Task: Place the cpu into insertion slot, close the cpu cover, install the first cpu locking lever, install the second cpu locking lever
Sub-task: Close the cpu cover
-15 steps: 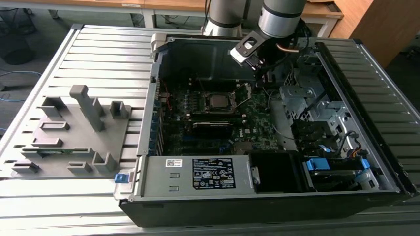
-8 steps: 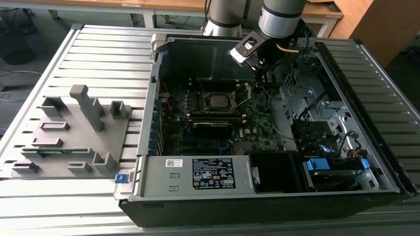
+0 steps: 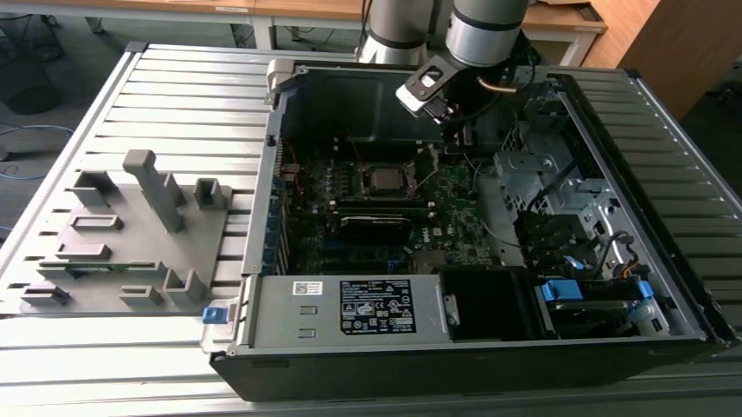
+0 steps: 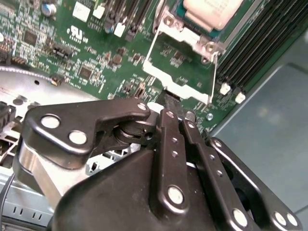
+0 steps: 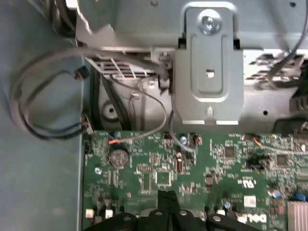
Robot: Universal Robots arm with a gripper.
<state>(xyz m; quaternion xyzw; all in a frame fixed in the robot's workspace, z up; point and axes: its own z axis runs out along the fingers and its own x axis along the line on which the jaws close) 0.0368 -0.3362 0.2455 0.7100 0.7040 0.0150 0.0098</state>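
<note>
The cpu (image 4: 211,10) shows in the second wrist view as a flat chip with a pale, dull silver top. It lies level inside the insertion slot (image 3: 387,180), whose metal rim frames it. The cpu cover (image 4: 161,77) is a thin silvery frame with a cut-out centre, and the green motherboard (image 4: 96,53) shows through the opening. The cover is swung open, away from the chip. It is hinged by two screws at the slot's edge, and its free edge points towards the gripper (image 4: 174,107).

The gripper's two narrow black fingers are pressed together, and nothing can be seen between them. Their tips sit right at the cover's free edge; I cannot tell whether they touch it. The cpu lies beyond the cover, well apart from the tips, with long black memory slots (image 4: 260,43) beside it.

In the exterior view the gripper (image 3: 454,146) hangs low inside the open computer case (image 3: 649,113). It is just to the exterior view's right of the insertion slot and slightly farther back. The case rests on a slatted metal counter (image 3: 174,78), and a grey fixture (image 3: 128,234) stands on the counter at the exterior view's left.
</note>
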